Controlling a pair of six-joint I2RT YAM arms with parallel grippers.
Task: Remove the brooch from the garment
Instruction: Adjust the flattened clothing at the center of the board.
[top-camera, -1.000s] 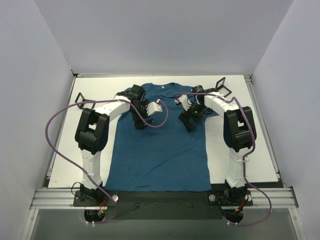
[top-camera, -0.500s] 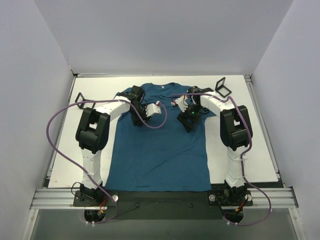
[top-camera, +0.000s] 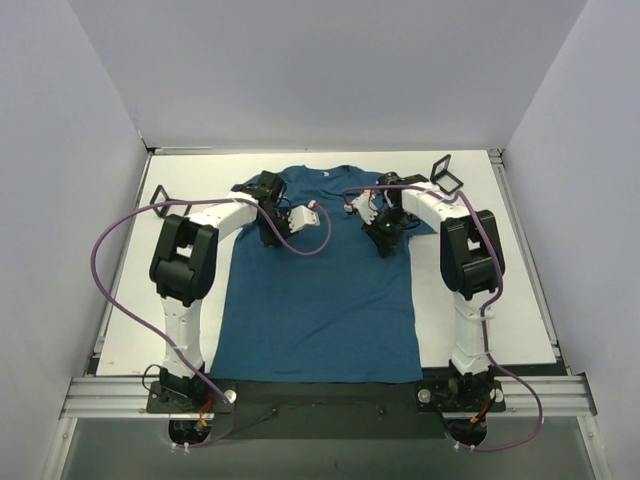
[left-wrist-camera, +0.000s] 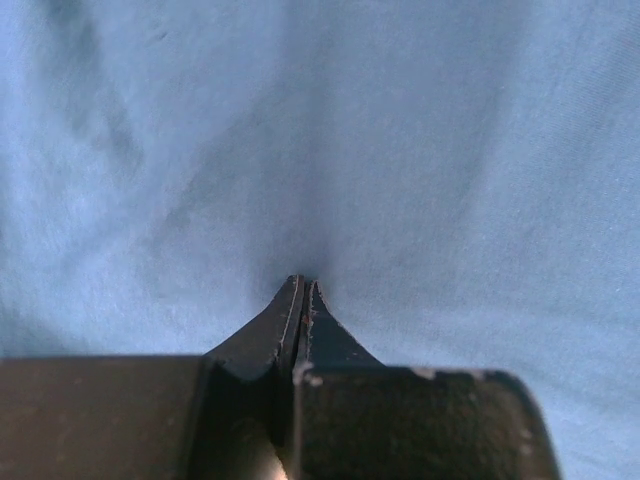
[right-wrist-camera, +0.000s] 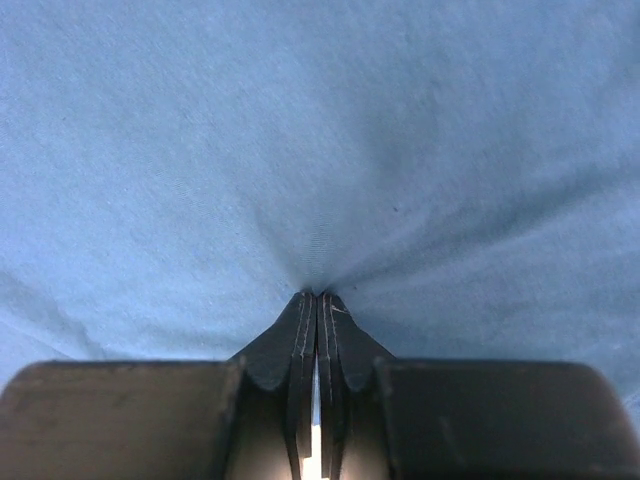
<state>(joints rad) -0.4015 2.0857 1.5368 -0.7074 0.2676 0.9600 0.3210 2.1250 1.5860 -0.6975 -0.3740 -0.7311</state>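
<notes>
the garment (top-camera: 320, 300) was laid flat on the table (top-camera: 130, 310), its neck turned away from the arm bases, and both arms were reached over its upper chest. the left gripper (left-wrist-camera: 303, 292) was clenched on a small pinch of the teal cloth, with creases drawn fan-wise into its tips. the right gripper (right-wrist-camera: 317, 300) was likewise clamped on a tuck of fabric, with puckers gathered at its closed tips. nothing but cloth was seen between either pair of jaws.

the brooch could not be made out in any view. no gold-orange ornament was shown to either wrist camera, and from above the chest area around the two wrists was partly hidden by arms and cables. its place could only be presumed to lie somewhere near there.

the step in hand was judged to be a tensioning or lifting of the cloth so that the ornament could be exposed. for this to be done well, the two pinches should be drawn apart evenly and raised only slightly, so that the fabric would be made taut without being dragged across the table. whether one layer or two had been caught could not be told. one grip would best be used as an anchor while the other was released to take the brooch itself. a sharp pull was to be avoided, since the knit could be torn at the pin.
</notes>
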